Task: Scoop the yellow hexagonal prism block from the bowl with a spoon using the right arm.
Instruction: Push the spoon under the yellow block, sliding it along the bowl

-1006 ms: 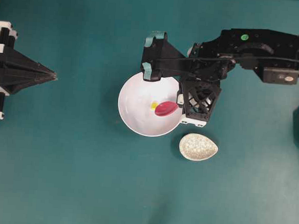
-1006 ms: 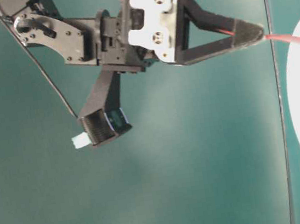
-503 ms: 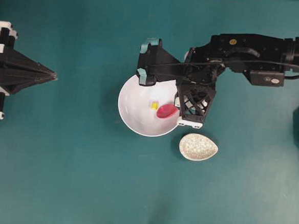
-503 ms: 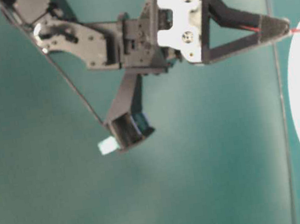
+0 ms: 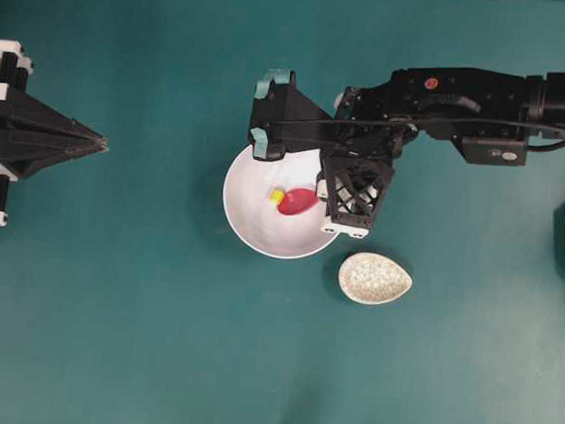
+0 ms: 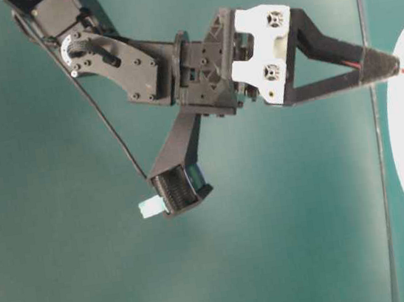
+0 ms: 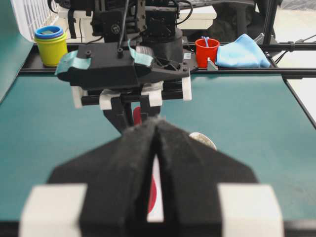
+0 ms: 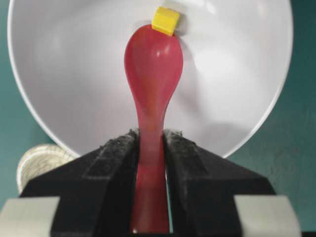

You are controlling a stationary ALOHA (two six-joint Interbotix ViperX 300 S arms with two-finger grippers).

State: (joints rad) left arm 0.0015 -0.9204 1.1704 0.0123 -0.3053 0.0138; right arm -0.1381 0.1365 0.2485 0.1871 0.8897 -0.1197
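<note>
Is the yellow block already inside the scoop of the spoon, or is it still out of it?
Still out. In the right wrist view the yellow block sits at the tip of the spoon, on the white bowl; the scoop is empty.

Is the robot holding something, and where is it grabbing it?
Yes. The right tool grips the red spoon by its handle; the scoop reaches into the white bowl. The left tool holds nothing.

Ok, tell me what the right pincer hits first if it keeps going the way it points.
The right pincer points its spoon at the yellow block, which sits at the scoop's tip; beyond lies the bowl wall.
</note>
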